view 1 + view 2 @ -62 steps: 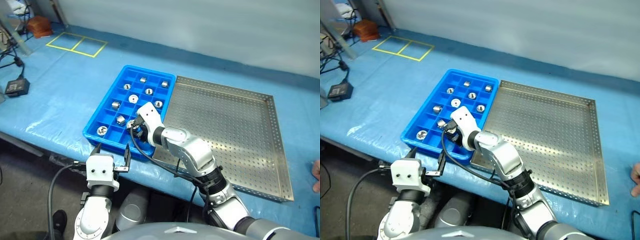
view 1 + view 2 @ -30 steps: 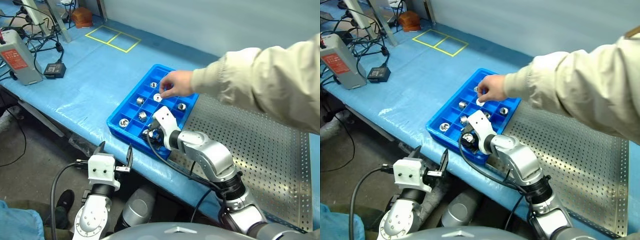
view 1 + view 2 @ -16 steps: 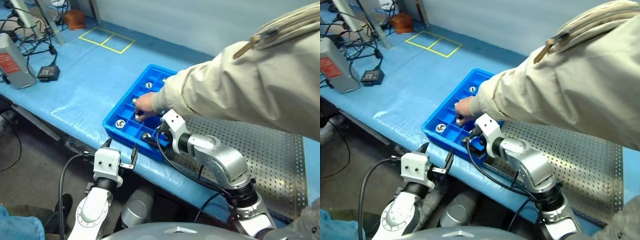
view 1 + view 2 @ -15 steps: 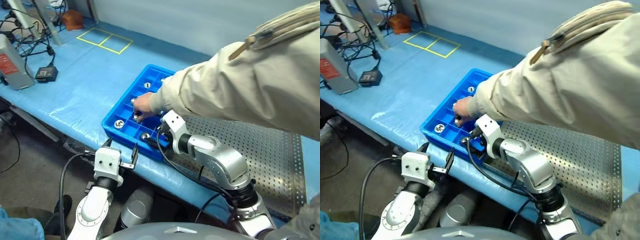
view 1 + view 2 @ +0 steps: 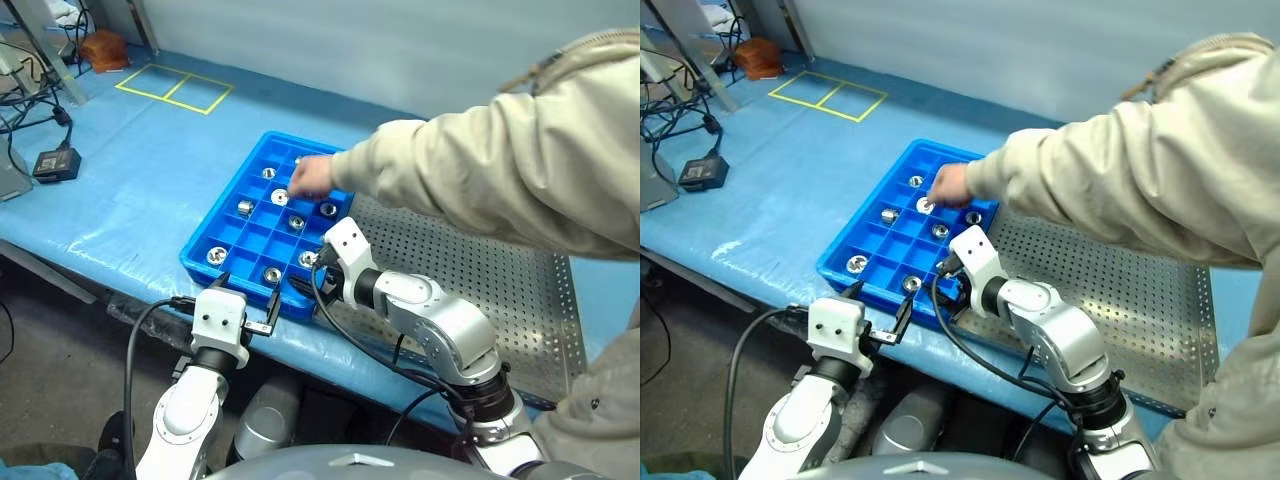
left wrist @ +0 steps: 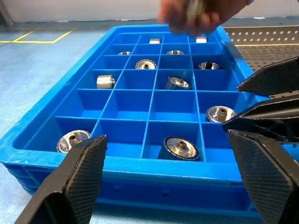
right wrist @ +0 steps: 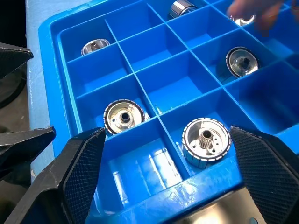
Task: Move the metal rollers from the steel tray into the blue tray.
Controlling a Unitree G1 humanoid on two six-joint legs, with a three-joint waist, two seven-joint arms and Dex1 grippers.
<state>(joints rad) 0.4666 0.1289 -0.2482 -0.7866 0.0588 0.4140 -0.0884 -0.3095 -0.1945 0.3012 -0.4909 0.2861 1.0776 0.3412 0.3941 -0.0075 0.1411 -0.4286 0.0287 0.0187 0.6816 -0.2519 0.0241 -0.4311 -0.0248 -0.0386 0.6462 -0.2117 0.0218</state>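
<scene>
The blue tray [image 5: 222, 205] lies on the blue-covered table, with several metal rollers [image 6: 179, 147] standing singly in its square cells. To its right lies the steel tray [image 5: 470, 265], its perforated floor partly under a person's sleeve. My right gripper [image 7: 167, 132] hangs open over the blue tray's near right corner, with one roller [image 7: 206, 139] just below it and nothing between its fingers. My left gripper [image 5: 243, 293] stands open in front of the tray's near rim, also empty. A person's hand [image 5: 312, 177] hovers over the far cells with something shiny in its fingers.
The person's beige sleeve [image 5: 500, 170] crosses above the steel tray from the right. A black power adapter [image 5: 55, 163] with cables lies at the table's left. Yellow taped squares [image 5: 175, 88] mark the far left. The table's front edge runs just below the blue tray.
The person's hand has gone from the tray's middle cells back to its far cells. The whole picture has swung, as the camera moved. My left gripper stays about where it was, open; my right one has shifted a little and opened wider.
</scene>
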